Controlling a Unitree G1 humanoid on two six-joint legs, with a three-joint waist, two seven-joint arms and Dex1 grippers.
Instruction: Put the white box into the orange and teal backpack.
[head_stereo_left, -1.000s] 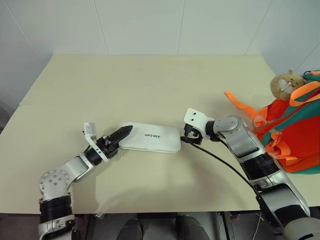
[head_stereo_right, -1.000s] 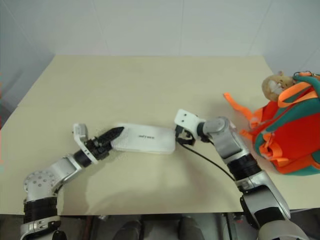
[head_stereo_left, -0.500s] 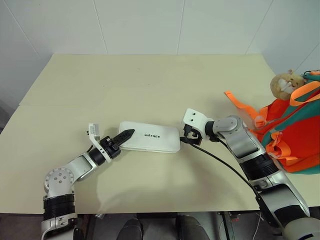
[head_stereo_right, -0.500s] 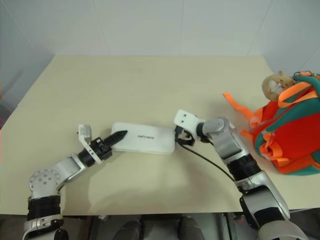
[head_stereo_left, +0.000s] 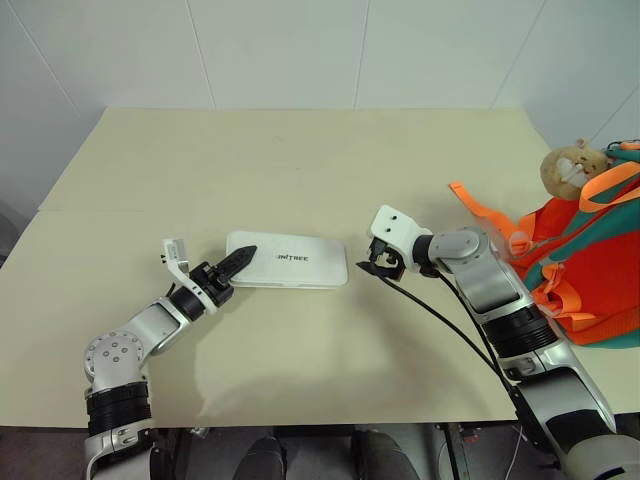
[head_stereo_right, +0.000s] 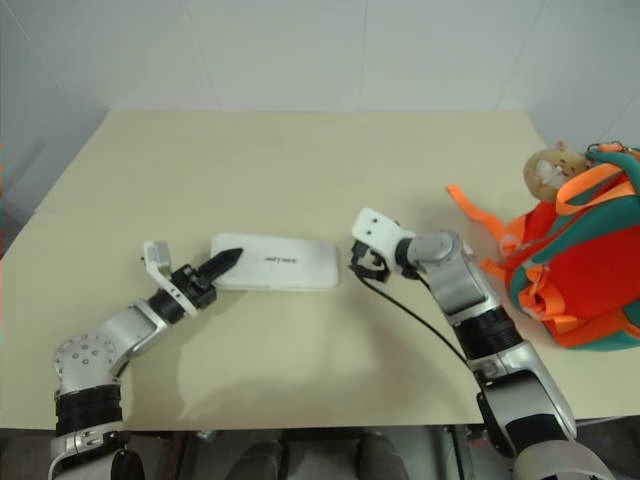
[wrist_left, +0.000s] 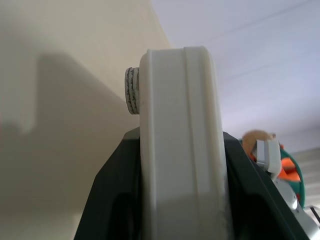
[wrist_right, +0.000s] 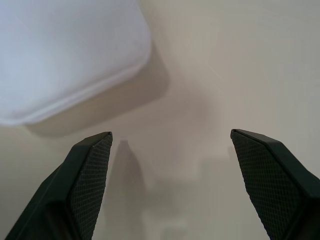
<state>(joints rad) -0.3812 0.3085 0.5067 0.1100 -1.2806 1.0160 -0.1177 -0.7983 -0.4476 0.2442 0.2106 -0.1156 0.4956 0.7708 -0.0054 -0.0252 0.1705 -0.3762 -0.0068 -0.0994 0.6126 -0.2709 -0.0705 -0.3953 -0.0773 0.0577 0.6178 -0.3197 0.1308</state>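
Note:
The white box (head_stereo_left: 288, 260) lies flat, lengthwise, near the middle of the table, its dark lettering facing up. My left gripper (head_stereo_left: 235, 262) is shut on its left end. In the left wrist view the box (wrist_left: 182, 150) is clamped between both dark fingers (wrist_left: 112, 200). My right gripper (head_stereo_left: 376, 264) stands open a little to the right of the box's other end, apart from it. In the right wrist view a box corner (wrist_right: 65, 55) lies beyond the spread fingertips (wrist_right: 92, 170). The orange and teal backpack (head_stereo_left: 590, 270) sits at the table's right edge.
A tan plush hamster (head_stereo_left: 572, 168) hangs at the backpack's top, and an orange strap (head_stereo_left: 478, 205) trails onto the table (head_stereo_left: 300, 160) toward my right arm. A black cable runs along the right forearm. A white wall stands behind the table.
My left gripper closed on the box's left end and drew the box to the left, away from my right gripper. The right gripper stayed open and rose slightly.

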